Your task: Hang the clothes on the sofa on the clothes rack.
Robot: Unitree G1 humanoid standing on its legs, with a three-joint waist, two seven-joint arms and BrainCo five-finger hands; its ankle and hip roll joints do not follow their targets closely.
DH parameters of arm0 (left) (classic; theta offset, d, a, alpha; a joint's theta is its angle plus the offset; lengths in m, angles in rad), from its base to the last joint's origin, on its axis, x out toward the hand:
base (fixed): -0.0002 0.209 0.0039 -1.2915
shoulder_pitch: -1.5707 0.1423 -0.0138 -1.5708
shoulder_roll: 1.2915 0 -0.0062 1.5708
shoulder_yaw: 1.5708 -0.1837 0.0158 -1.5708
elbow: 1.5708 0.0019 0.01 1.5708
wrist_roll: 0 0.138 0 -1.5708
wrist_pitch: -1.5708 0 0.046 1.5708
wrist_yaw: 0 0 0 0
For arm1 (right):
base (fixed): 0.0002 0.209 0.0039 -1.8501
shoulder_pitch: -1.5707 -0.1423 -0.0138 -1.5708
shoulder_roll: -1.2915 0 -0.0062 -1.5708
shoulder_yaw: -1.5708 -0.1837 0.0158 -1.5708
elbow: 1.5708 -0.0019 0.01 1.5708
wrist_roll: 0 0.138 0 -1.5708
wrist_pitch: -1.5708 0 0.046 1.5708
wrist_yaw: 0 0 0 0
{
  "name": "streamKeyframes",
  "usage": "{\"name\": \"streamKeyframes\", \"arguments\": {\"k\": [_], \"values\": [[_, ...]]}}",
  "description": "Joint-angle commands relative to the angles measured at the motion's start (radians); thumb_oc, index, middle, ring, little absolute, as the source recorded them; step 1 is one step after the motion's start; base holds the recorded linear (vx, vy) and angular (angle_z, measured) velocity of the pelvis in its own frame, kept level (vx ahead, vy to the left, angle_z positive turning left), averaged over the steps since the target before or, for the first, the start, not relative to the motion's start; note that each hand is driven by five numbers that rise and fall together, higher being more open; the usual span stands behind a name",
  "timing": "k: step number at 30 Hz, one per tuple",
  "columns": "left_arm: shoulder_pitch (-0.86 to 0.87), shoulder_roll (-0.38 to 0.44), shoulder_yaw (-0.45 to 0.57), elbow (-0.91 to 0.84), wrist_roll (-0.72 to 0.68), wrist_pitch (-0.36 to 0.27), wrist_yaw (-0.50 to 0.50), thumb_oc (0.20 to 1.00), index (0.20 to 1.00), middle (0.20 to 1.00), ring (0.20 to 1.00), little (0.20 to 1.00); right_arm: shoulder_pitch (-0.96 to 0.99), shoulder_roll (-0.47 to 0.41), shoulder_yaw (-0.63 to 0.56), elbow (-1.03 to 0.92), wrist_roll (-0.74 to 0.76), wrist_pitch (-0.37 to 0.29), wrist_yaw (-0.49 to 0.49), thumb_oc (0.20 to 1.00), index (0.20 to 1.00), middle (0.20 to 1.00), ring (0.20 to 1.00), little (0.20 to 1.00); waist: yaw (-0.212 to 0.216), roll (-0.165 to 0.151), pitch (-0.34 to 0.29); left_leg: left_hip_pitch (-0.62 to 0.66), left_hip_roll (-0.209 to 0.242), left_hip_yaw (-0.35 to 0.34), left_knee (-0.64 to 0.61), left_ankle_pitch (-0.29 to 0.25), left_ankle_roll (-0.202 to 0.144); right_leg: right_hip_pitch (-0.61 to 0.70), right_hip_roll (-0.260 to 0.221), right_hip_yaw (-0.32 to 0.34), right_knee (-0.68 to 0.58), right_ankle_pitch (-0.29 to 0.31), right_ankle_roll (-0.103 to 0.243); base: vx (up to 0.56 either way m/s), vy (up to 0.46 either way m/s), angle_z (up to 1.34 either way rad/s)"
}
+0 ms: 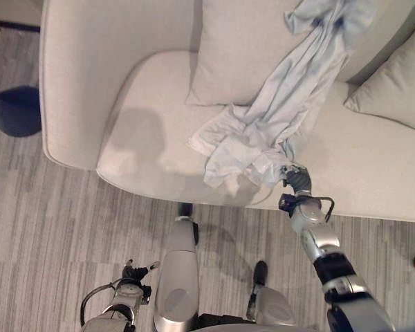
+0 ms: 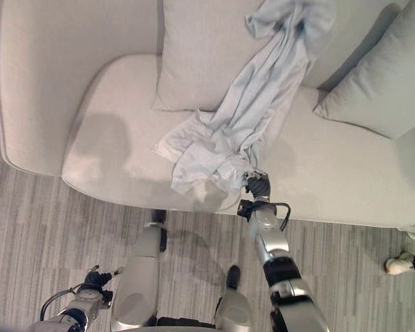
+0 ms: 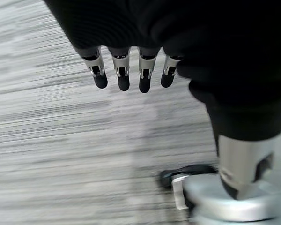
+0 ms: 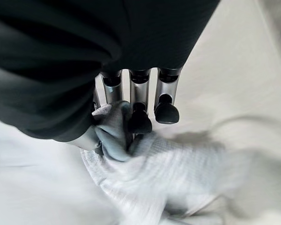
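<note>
Pale blue shirt is draped on the sofa, long axis running diagonally from backrest top down to the seat's front edge, bunched end just short of that edge. Bare seat to its left, cushion to the right. R hand grasps the bunched end, fingers curled into cloth. L hand hangs low over open floor, released.

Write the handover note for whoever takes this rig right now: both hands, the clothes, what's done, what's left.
Right hand: at the sofa's front edge, fingers pinching a fold of the pale blue garment.
Left hand: low over the floor, fingers straight, holding nothing.
Garment: draped from the sofa backrest down across the seat, bunched near the front edge.
Done: grasp started.
Left: lift the garment and hang it on the rack.
</note>
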State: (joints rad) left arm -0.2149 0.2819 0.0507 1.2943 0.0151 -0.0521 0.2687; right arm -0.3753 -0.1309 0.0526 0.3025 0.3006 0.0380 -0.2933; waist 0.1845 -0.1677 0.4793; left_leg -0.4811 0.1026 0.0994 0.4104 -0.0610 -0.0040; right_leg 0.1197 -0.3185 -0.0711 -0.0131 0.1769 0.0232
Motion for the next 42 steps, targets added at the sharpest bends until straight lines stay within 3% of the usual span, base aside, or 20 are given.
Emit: {"name": "streamKeyframes", "arguments": {"k": [1,5,7,10,11,13,15,16,20,24,30,31,34,42], "values": [[0.048,-0.013,0.021,-0.035,-0.062,0.009,0.006,1.000,1.000,1.000,1.000,1.000,-0.138,-0.114,-0.073,-0.178,-0.015,-0.076,-0.003,0.200,0.200,0.200,0.200,0.200,0.009,0.064,-0.083,0.166,0.049,-0.051,-0.196,0.107,-0.186,0.085,-0.054,-0.031,0.065,-0.124,-0.003,0.09,0.067,-0.20],[0.097,-0.029,0.043,-0.267,-0.089,0.007,0.010,1.000,1.000,1.000,1.000,1.000,-0.288,-0.210,-0.030,-0.230,-0.077,-0.056,-0.043,0.200,0.200,0.200,0.200,0.200,0.002,0.085,-0.197,0.277,0.010,0.011,-0.294,0.117,-0.171,0.163,-0.085,-0.072,0.068,-0.131,0.004,0.11,0.100,-0.16],[0.102,-0.038,0.040,-0.311,-0.087,0.008,0.008,1.000,1.000,1.000,1.000,1.000,-0.337,-0.240,-0.013,-0.208,-0.076,-0.052,-0.057,0.200,0.200,0.200,0.200,0.200,-0.001,0.087,-0.220,0.299,0.002,0.024,-0.325,0.124,-0.168,0.179,-0.088,-0.075,0.067,-0.131,0.006,0.08,0.078,-0.03],[0.101,-0.065,0.009,-0.404,-0.077,0.010,-0.001,1.000,1.000,1.000,1.000,1.000,-0.498,-0.322,0.060,-0.091,-0.046,-0.052,-0.086,0.200,0.200,0.200,0.200,0.200,-0.012,0.095,-0.261,0.342,-0.013,0.039,-0.365,0.139,-0.156,0.208,-0.094,-0.077,0.069,-0.120,0.012,0.07,0.068,-0.13],[0.099,-0.078,-0.016,-0.461,-0.069,0.004,-0.015,1.000,1.000,1.000,1.000,1.000,-0.638,-0.396,0.115,0.017,-0.005,-0.050,-0.102,0.200,0.200,0.200,0.200,0.200,-0.031,0.105,-0.296,0.369,-0.021,0.049,-0.373,0.139,-0.138,0.220,-0.088,-0.074,0.075,-0.112,0.014,0.05,0.076,-0.01],[0.098,-0.088,-0.037,-0.532,-0.053,0.006,-0.024,1.000,1.000,1.000,1.000,1.000,-0.792,-0.465,0.207,0.104,0.032,-0.050,-0.117,0.200,0.200,0.200,0.200,0.200,-0.046,0.111,-0.326,0.396,-0.025,0.055,-0.384,0.135,-0.127,0.238,-0.084,-0.075,0.077,-0.111,0.013,0.10,0.048,0.07],[0.094,-0.094,-0.045,-0.573,-0.045,0.009,-0.028,1.000,1.000,1.000,1.000,1.000,-0.879,-0.481,0.261,0.158,0.049,-0.052,-0.122,0.200,0.200,0.200,0.200,0.200,-0.054,0.118,-0.336,0.409,-0.026,0.055,-0.392,0.129,-0.125,0.250,-0.081,-0.079,0.077,-0.116,0.013,0.08,0.004,-0.16],[0.089,-0.093,-0.071,-0.631,-0.015,0.006,-0.025,1.000,1.000,1.000,1.000,1.000,-1.024,-0.490,0.341,0.226,0.070,-0.055,-0.132,0.200,0.200,0.200,0.200,0.200,-0.065,0.124,-0.354,0.426,-0.031,0.058,-0.396,0.126,-0.115,0.259,-0.077,-0.085,0.080,-0.114,0.015,0.05,0.022,-0.16],[0.053,-0.087,-0.109,-0.639,0.048,-0.004,0.007,1.000,1.000,1.000,1.000,1.000,-1.184,-0.453,0.427,0.306,0.105,-0.059,-0.149,0.200,0.200,0.200,0.200,0.200,-0.084,0.132,-0.369,0.445,-0.034,0.057,-0.398,0.128,-0.103,0.266,-0.071,-0.091,0.085,-0.106,0.018,0.03,-0.001,-0.11],[-0.051,-0.117,-0.231,-0.505,0.108,-0.018,0.024,1.000,1.000,1.000,1.000,1.000,-1.323,-0.379,0.491,0.354,0.176,-0.071,-0.178,0.200,0.200,0.200,0.200,0.200,-0.123,0.127,-0.385,0.470,-0.027,0.059,-0.394,0.124,-0.108,0.277,-0.060,-0.086,0.093,-0.113,0.022,0.03,-0.037,0.07],[-0.193,-0.180,-0.379,-0.333,0.133,-0.031,-0.006,1.000,1.000,1.000,1.000,1.000,-1.359,-0.319,0.534,0.316,0.236,-0.090,-0.182,0.200,0.200,0.200,0.200,0.200,-0.160,0.127,-0.389,0.492,-0.021,0.063,-0.393,0.113,-0.119,0.284,-0.058,-0.086,0.100,-0.123,0.020,0.01,-0.020,0.00],[-0.275,-0.202,-0.451,-0.273,0.146,-0.037,-0.016,1.000,1.000,1.000,1.000,1.000,-1.370,-0.304,0.560,0.278,0.262,-0.102,-0.180,0.200,0.200,0.200,0.200,0.200,-0.176,0.126,-0.387,0.494,-0.020,0.065,-0.394,0.120,-0.121,0.278,-0.057,-0.081,0.103,-0.116,0.019,0.05,-0.041,-0.02],[-0.387,-0.238,-0.521,-0.225,0.148,-0.041,-0.031,1.000,1.000,1.000,1.000,1.000,-1.372,-0.300,0.600,0.209,0.280,-0.112,-0.183,0.200,0.200,0.200,0.200,0.200,-0.201,0.121,-0.382,0.504,-0.019,0.068,-0.403,0.122,-0.128,0.272,-0.057,-0.072,0.110,-0.116,0.015,0.02,-0.017,-0.05],[-0.570,-0.383,-0.617,-0.238,0.088,-0.060,-0.074,1.000,1.000,1.000,1.000,1.000,-1.350,-0.293,0.652,0.097,0.289,-0.134,-0.178,0.200,0.200,0.200,0.200,0.200,-0.255,0.134,-0.354,0.533,-0.021,0.083,-0.435,0.128,-0.151,0.250,-0.065,-0.050,0.118,-0.117,0.013,0.00,0.011,-0.09]]}}
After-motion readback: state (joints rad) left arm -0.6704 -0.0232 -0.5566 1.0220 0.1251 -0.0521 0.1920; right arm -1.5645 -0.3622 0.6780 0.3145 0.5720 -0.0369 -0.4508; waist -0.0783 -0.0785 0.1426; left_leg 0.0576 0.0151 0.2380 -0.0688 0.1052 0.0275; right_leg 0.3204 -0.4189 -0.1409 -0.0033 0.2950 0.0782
